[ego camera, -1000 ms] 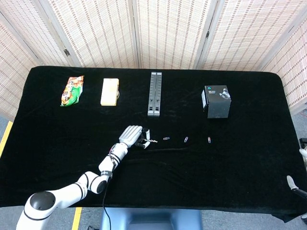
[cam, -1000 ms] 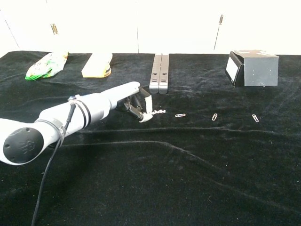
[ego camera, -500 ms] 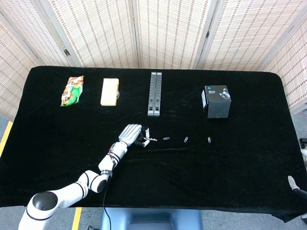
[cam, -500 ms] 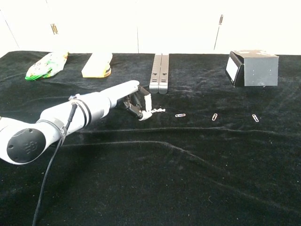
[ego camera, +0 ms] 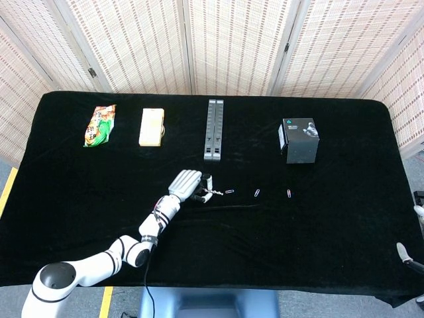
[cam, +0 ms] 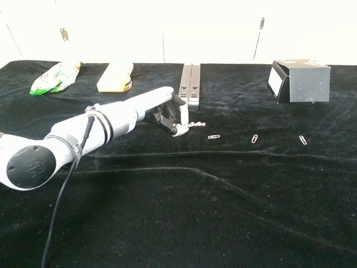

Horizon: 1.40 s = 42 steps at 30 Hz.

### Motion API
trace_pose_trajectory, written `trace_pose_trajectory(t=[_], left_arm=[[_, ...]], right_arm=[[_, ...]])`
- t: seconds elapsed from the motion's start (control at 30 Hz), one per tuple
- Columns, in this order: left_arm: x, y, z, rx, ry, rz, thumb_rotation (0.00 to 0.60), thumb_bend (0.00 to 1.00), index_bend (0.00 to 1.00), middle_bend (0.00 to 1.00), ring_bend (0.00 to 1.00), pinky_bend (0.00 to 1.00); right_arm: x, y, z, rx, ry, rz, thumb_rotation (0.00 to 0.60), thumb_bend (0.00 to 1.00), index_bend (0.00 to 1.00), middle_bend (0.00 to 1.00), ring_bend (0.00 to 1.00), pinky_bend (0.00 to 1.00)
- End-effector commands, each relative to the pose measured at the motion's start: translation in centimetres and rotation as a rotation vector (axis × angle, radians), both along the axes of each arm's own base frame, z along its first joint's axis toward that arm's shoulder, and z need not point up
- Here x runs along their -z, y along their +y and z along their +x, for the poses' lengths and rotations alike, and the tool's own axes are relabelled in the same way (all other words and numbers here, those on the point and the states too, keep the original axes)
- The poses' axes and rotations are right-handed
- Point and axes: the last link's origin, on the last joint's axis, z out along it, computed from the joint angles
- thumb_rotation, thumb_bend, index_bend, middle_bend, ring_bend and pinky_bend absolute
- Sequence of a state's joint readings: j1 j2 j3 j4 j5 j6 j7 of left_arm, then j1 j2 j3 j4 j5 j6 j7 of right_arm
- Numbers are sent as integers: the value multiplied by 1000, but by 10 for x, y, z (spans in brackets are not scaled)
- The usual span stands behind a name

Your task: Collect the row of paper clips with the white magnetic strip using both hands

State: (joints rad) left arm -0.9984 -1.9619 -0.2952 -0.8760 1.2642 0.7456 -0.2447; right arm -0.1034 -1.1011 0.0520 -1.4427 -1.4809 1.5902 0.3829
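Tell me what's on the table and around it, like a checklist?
Surface: table under a black cloth, a bit wrinkled.
Job's things: white strip; three paper clips lie loose in a row.
Clutter: snack bag, yellow block, grey bar, black box along the far side.
Hands: left hand holds the strip; right hand only peeks in at the head view's edge, so its fingers cannot be judged.
Cables: black cable runs along the left arm.
Surroundings: folding screens behind the table.
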Motion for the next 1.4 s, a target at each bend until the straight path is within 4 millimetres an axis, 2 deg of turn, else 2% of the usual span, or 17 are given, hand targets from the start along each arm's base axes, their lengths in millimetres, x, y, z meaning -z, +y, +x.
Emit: trace_pose_trajectory(t=[0.03,0.4,0.9,1.07,1.27,1.33,1.4], left_arm=[[-1,-7,6,19,5,-1,600,508,800,1000,1000,1000],[7,-22,18,53,42,16,600,510,802,1000,1000,1000],[33,-61,30,107,112,2,600,511,803,1000,1000,1000],[32,-63,31,112,116,11,600,511,800,1000,1000,1000],[28,-66,32,117,97,-2,600,500,756,1000,1000,1000],[27,-67,32,123,99,-4,600,466,712,1000,1000,1000],[26,-68,30,119,106,-11,600,417,601,1000,1000,1000]], right_arm=[[-1,0,-1,-1,-3,2,600,359,101,0,0,0],[-4,10,3,-27,-13,-27,600,359,101,0,0,0],[-13,25,9,-88,-25,-54,600,360,101,0,0,0],[-12,26,9,-90,-23,-53,600,360,101,0,0,0],[-11,24,8,-85,-21,-46,600,360,101,0,0,0],[-11,23,8,-85,-20,-46,600,360,101,0,0,0],[-11,23,9,-84,-19,-46,600,360,101,0,0,0]])
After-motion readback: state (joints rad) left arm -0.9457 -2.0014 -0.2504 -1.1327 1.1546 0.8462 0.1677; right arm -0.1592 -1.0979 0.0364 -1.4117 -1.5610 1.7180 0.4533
